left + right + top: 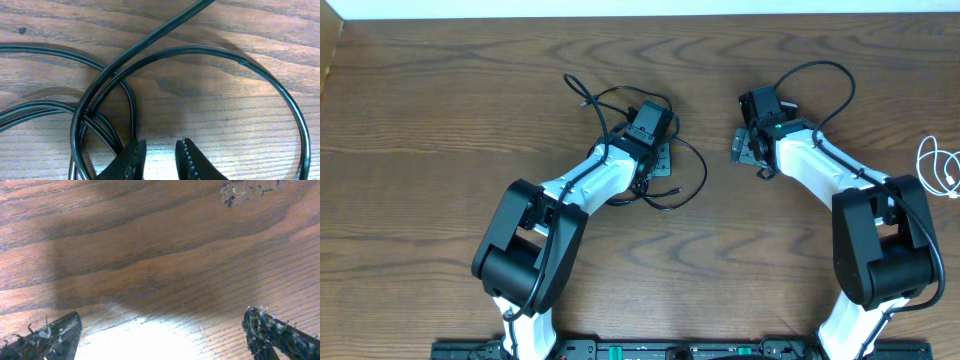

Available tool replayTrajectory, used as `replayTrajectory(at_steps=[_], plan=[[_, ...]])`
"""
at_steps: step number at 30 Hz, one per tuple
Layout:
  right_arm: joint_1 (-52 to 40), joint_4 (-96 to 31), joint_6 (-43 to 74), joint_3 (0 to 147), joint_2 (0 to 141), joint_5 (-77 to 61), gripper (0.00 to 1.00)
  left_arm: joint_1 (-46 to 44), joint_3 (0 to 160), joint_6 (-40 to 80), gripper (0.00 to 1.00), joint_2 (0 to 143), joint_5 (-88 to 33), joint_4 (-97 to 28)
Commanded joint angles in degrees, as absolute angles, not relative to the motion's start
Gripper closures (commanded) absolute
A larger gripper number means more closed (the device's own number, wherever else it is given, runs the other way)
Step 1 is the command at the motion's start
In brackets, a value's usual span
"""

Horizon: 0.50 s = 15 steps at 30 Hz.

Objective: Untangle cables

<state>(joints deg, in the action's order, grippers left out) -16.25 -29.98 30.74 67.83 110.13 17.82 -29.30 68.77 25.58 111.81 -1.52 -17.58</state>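
The black cable (692,180) lies in loose loops on the wooden table around my left gripper (658,160). In the left wrist view its strands (210,50) cross and curve over the wood, and a bundle of them runs just left of my left fingertip. My left gripper (160,152) stands narrowly open, with only bare wood in the gap. The white cable (938,165) lies coiled at the table's far right edge. My right gripper (745,148) is at centre right, away from both cables. Its jaws (162,330) are wide open over bare wood.
Thick black wires arch from each arm (820,75). A scuffed pale patch (240,190) marks the wood ahead of the right gripper. The table's far edge (640,14) runs along the top.
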Motion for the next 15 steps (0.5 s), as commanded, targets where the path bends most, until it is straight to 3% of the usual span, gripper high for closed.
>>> replayTrajectory(at_steps=[1, 8, 15], plan=[[-16.6, -30.0, 30.13, 68.53, 110.63, 18.92, 0.01, -29.17, 68.36, 24.86, 0.74, 110.65, -0.38, -17.91], [-16.6, -30.0, 30.13, 68.53, 110.61, 18.92, 0.01, -29.17, 68.36, 24.86, 0.73, 110.63, 0.19, -18.35], [-16.6, -30.0, 30.13, 68.53, 110.61, 18.9, 0.01, -29.17, 68.36, 24.84, 0.7, 110.63, 15.7, -20.4]])
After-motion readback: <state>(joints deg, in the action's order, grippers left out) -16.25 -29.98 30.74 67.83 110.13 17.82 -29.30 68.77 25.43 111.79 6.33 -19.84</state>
